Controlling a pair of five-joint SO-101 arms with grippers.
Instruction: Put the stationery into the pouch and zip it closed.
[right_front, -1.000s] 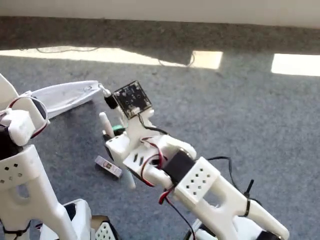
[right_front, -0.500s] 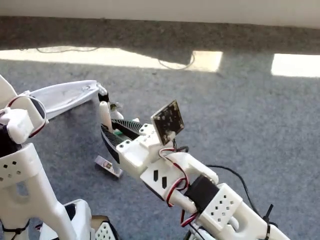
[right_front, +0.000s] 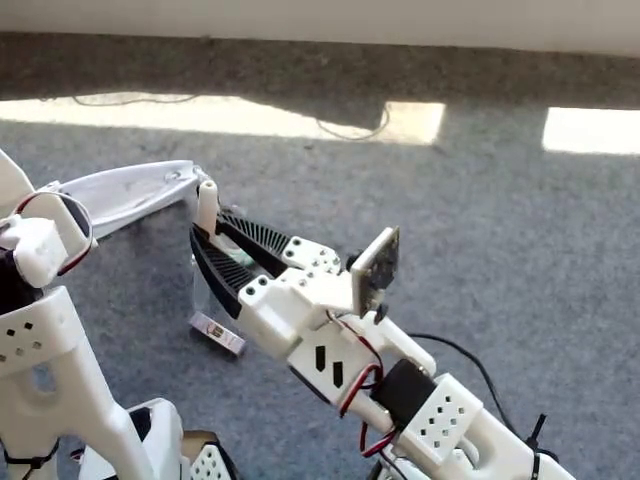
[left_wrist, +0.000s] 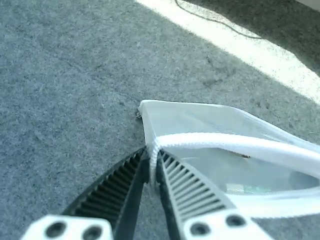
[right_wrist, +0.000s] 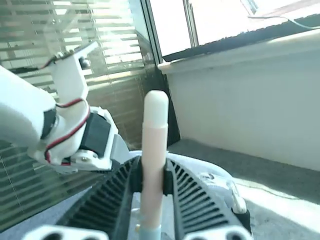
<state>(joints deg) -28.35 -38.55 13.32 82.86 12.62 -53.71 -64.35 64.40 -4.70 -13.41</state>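
Your left gripper (left_wrist: 151, 156) is pinching the rim of the white mesh pouch (left_wrist: 235, 165) at one end of its mouth. Both fingers (left_wrist: 185, 187) are clenched on the zip band. The pouch is stretching away from the fingers over the grey tabletop (left_wrist: 60, 75), and its mouth is gaping open. Something pale is showing through the mesh, too faint to identify.

Your right gripper (right_front: 205, 232) is grasping a white stick (right_front: 208, 198) upright. Its ribbed black fingers are pressing against the stick from both sides. In the high view, the stick's rounded tip is sitting just beside the end of the pouch farthest from the left arm. You cannot tell whether the two are touching.

A small grey block (right_front: 217, 334) is lying flat on the tabletop, near the right gripper and apart from the pouch.
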